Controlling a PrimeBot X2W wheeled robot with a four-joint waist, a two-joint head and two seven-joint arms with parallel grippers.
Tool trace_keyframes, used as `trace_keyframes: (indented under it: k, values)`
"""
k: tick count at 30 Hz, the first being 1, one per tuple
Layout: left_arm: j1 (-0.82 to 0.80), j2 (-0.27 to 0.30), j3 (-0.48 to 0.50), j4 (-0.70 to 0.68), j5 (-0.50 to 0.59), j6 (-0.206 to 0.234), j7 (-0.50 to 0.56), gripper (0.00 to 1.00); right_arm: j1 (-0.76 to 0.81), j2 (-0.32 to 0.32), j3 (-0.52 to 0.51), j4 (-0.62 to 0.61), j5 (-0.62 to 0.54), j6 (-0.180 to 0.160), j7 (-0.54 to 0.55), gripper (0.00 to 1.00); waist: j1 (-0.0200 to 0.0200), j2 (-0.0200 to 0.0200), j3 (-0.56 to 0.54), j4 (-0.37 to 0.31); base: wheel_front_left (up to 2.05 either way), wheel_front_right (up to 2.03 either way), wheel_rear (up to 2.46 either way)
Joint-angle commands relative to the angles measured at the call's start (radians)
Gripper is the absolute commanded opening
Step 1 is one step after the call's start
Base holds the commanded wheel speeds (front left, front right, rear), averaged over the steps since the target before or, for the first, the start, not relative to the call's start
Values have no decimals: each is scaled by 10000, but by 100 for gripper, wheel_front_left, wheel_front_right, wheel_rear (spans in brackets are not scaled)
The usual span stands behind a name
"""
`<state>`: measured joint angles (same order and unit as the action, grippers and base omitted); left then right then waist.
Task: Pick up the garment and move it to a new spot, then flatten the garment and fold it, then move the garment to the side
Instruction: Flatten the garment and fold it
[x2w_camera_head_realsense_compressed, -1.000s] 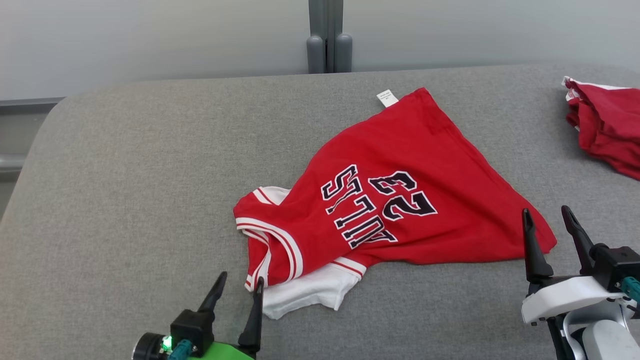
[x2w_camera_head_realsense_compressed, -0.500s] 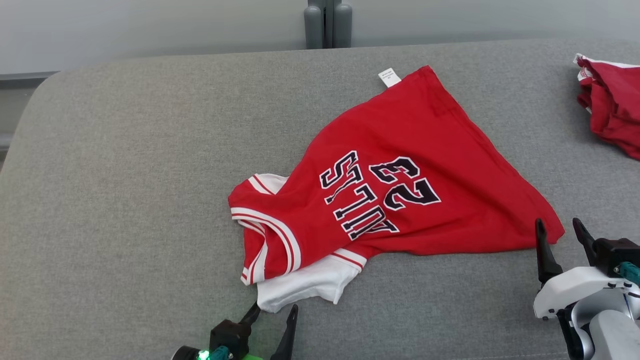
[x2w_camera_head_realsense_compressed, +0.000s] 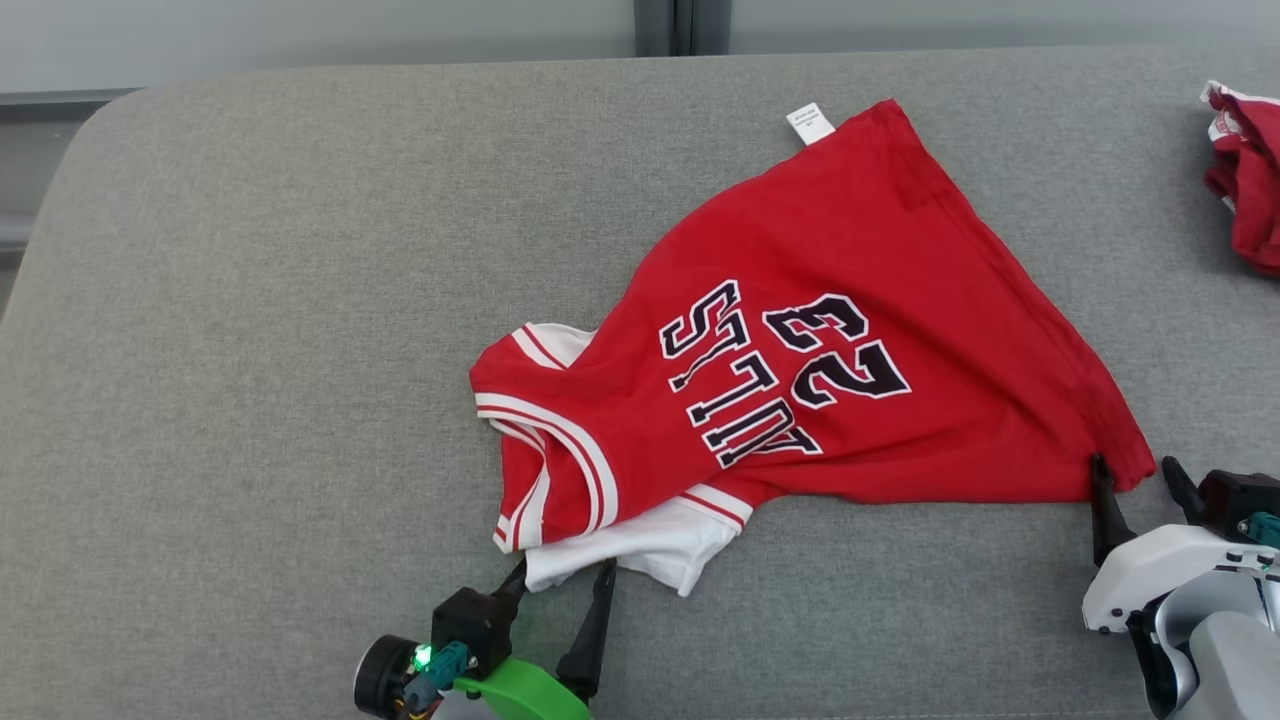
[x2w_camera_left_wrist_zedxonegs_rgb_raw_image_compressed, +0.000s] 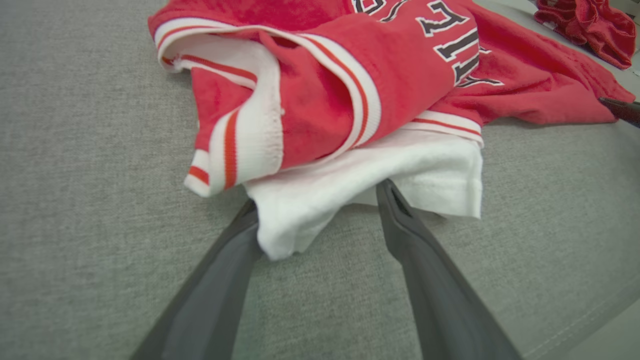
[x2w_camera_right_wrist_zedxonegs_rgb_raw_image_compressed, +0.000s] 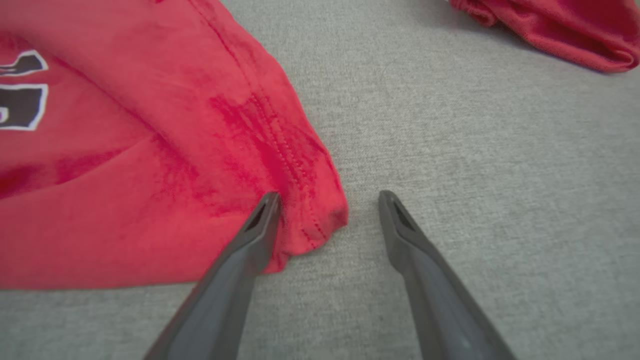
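Observation:
The garment (x2w_camera_head_realsense_compressed: 800, 330) is a red jersey with white trim, dark lettering and a white sleeve, lying rumpled on the grey padded surface (x2w_camera_head_realsense_compressed: 250, 350). My left gripper (x2w_camera_head_realsense_compressed: 563, 570) is open at its near left end. In the left wrist view the white sleeve (x2w_camera_left_wrist_zedxonegs_rgb_raw_image_compressed: 350, 175) lies between the spread fingers of this gripper (x2w_camera_left_wrist_zedxonegs_rgb_raw_image_compressed: 320, 200), and the cloth covers the left fingertip. My right gripper (x2w_camera_head_realsense_compressed: 1134, 465) is open at the garment's near right corner. In the right wrist view that hem corner (x2w_camera_right_wrist_zedxonegs_rgb_raw_image_compressed: 310, 210) sits between the fingers of this gripper (x2w_camera_right_wrist_zedxonegs_rgb_raw_image_compressed: 330, 197), with the left fingertip against the cloth.
A second red cloth (x2w_camera_head_realsense_compressed: 1245, 180) lies bunched at the far right edge of the surface, also seen as a red heap (x2w_camera_right_wrist_zedxonegs_rgb_raw_image_compressed: 550, 25) beyond the right gripper. The surface's rounded left corner and a grey wall lie at the back.
The head view has shifted, so the whole scene sits differently. Against the garment, my left gripper has moved right onto the white sleeve and my right gripper has closed in on the hem corner.

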<state>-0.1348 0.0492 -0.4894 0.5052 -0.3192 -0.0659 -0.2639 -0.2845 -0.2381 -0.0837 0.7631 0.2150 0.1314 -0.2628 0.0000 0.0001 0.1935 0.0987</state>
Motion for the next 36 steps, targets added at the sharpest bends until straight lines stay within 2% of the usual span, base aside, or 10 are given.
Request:
trace_keyframes:
  k: [1, 2, 3, 4, 5, 15, 22, 24, 31, 36]
  values:
    - [-81, 30, -48, -65, -243, -53, 0, 100, -112, 40, 77, 165, 133, -17, -20, 84, 0, -1, 79, 82, 0, 0, 0]
    - [-83, 30, -103, -138, -337, -85, 0, 74, -104, 82, 145, 283, 232, -17, -2, 47, 0, -1, 92, 93, 0, 0, 0]
    - [-93, 30, -128, -226, -395, -116, 0, 48, -117, 97, 206, 330, 319, -17, 1, 17, 0, -1, 100, 97, 0, 0, 0]
    - [-68, 30, -160, -296, -552, -137, 0, 13, -118, 135, 286, 364, 428, -16, 3, 0, 0, -1, 99, 95, 0, 0, 0]
    - [-49, 30, -196, -354, -667, -160, 0, 0, -106, 155, 340, 361, 510, -16, 3, 0, 0, -1, 94, 93, 0, 0, 0]
    - [-125, 34, 18, -1077, -1261, -209, 0, 0, 299, 301, 1106, -1012, 1283, -17, -13, 0, 0, -1, -194, -107, 0, 0, 0]
    - [-1357, 288, 800, -1110, -1244, -450, 0, 0, -711, 127, 2084, -1794, 1745, -17, -13, 0, 0, -1, -245, -391, 0, 0, 0]
    - [-2028, 465, 910, -944, -1348, -526, 1, 0, -1302, 26, 2349, -1784, 1908, -17, -13, 0, 0, -1, -147, -472, 0, 0, 0]
    - [-6725, 1351, 1255, 324, -2261, -654, 974, 0, -5941, -361, 3596, -597, 2445, -17, 91, 0, 0, -1, 1173, -866, 0, 0, 0]
    - [-9814, 1601, 1655, 1655, -3080, -657, 1478, 0, -9033, -359, 3594, 691, 2869, -17, 418, 0, 0, -1, 2040, -908, 0, 0, 0]
